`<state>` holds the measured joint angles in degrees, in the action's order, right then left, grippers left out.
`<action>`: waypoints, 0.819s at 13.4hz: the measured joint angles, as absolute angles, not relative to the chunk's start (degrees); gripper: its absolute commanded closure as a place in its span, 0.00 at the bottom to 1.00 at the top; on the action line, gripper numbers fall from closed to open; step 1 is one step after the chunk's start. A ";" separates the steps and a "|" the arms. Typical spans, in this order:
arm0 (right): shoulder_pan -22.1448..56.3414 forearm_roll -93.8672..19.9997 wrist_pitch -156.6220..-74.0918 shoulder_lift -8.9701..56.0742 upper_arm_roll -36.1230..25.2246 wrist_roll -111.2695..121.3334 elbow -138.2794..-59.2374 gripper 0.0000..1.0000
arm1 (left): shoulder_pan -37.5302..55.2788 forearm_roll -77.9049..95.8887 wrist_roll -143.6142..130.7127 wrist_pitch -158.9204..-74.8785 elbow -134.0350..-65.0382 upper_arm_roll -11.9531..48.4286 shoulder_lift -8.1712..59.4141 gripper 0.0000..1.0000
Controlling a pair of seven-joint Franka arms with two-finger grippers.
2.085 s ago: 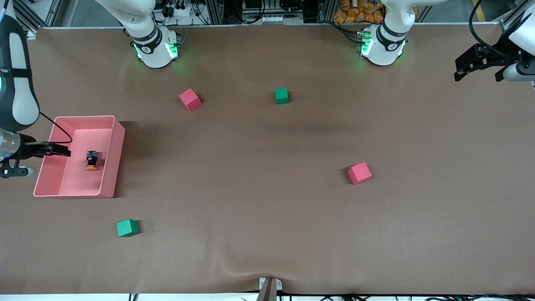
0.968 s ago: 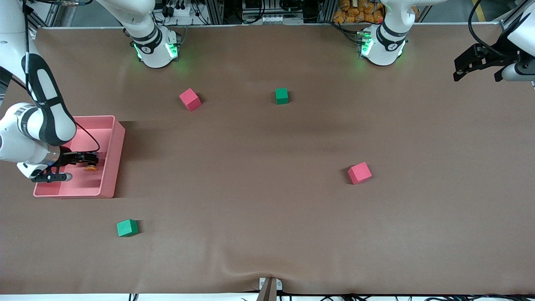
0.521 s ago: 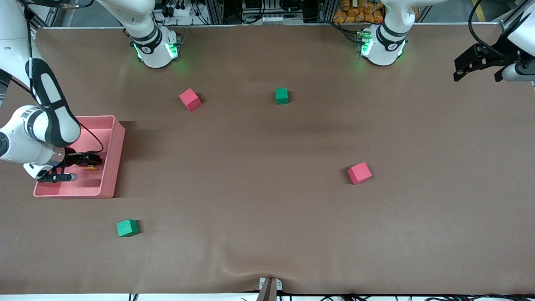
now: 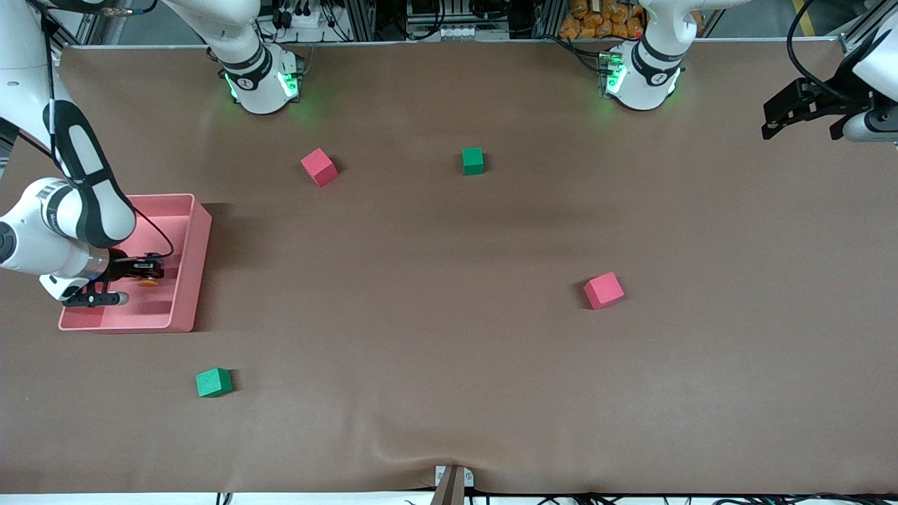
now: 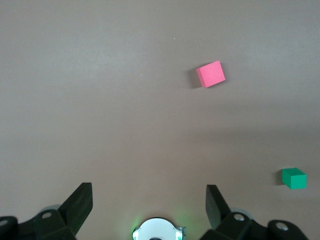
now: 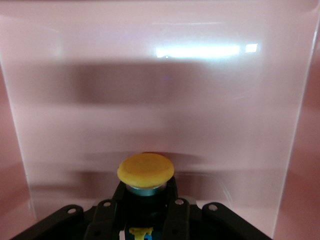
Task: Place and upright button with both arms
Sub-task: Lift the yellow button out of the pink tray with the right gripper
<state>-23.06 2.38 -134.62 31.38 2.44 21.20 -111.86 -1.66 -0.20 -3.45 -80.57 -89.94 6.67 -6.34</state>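
Button (image 6: 145, 170) gripped by right claw (image 4: 151, 270) — inside pink bin (image 4: 189, 280), brown table (image 4: 449, 351).

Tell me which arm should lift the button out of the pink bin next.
Right. The right gripper is down in the pink bin, fingers shut on the button. The left gripper waits, open, up over the left arm's end of the table.

Glossy pink plastic bin (image 4: 189, 280), matt brown tablecloth (image 4: 449, 351)
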 measured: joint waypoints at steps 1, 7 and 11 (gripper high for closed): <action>-23.06 2.38 -134.47 31.36 2.49 21.22 -111.44 1.00 | -1.66 -0.20 -3.45 -80.57 -89.84 6.67 -6.34 0.00; -22.50 2.34 -114.16 29.33 3.53 21.90 -97.81 1.00 | -1.63 -0.20 -3.45 -80.57 -89.74 6.74 -6.34 0.00; -17.49 -3.04 -98.76 28.58 4.18 18.28 -85.59 1.00 | -1.55 -0.20 -3.45 -80.62 -89.75 6.96 -6.24 0.00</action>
